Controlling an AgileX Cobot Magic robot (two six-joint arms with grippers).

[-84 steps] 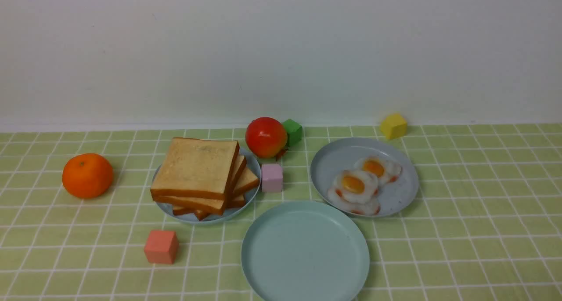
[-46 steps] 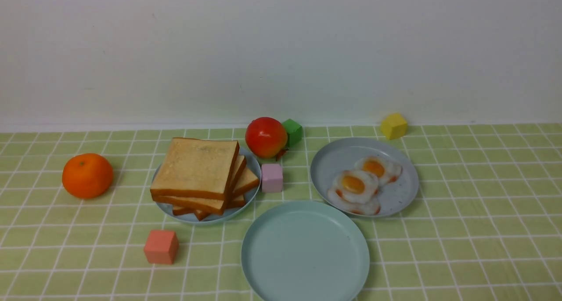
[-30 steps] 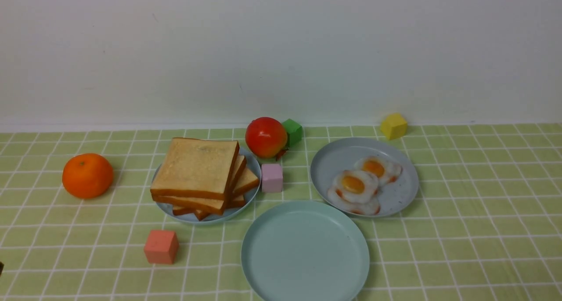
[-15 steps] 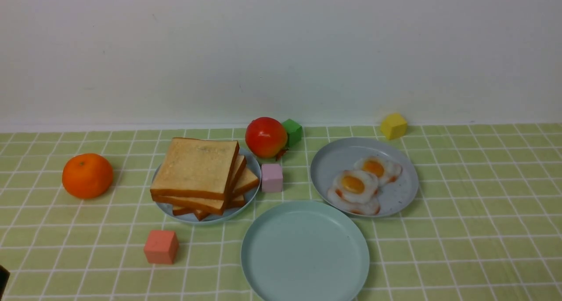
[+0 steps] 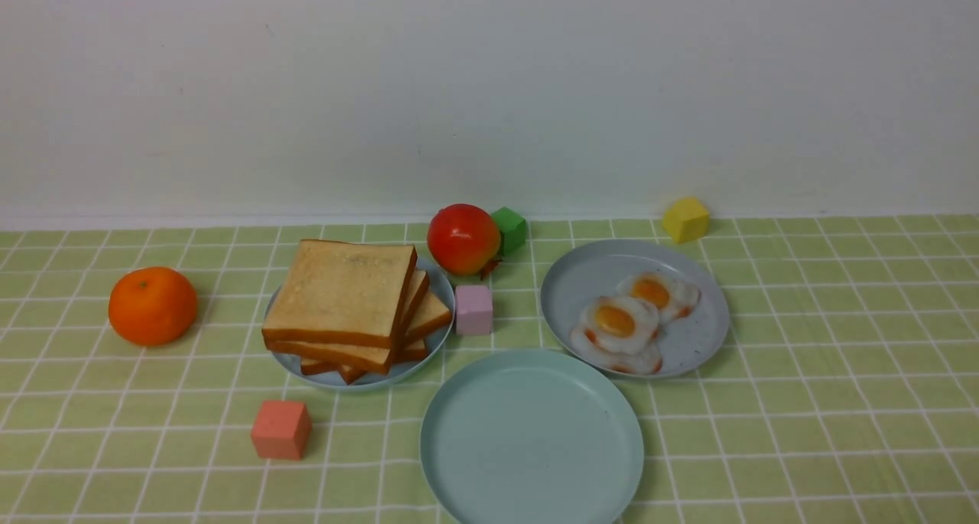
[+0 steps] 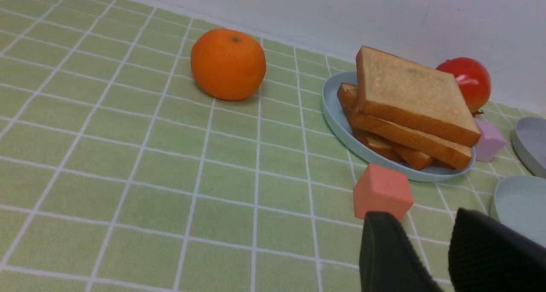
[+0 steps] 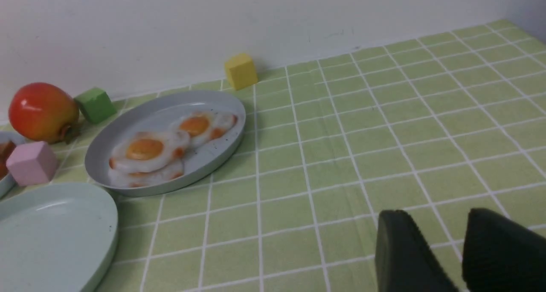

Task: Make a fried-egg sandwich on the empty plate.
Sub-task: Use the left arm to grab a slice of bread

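Several tan toast slices (image 5: 348,302) are stacked on a blue-grey plate (image 5: 382,381) left of centre. Three white fried eggs (image 5: 616,321) lie on a second blue-grey plate (image 5: 581,271) at the right. The mint-green plate (image 5: 531,440) sits bare at the front centre. No sandwich is assembled. Neither gripper shows in the front view. My left gripper (image 6: 424,217) is open and empty above the cloth, near the salmon cube (image 6: 381,192), short of the toast (image 6: 409,100). My right gripper (image 7: 435,217) is open and empty above the cloth, well to the right of the eggs (image 7: 147,151).
An orange (image 5: 153,306) sits at the left. A red fruit (image 5: 463,239), a green cube (image 5: 509,229) and a pink cube (image 5: 474,310) stand between the two blue-grey plates. A yellow cube (image 5: 686,219) is behind the egg plate. The wall runs along the back.
A dark tip of the left arm showed at the front view's lower left edge half a second ago and is out of that view now. Nothing on the table has moved.
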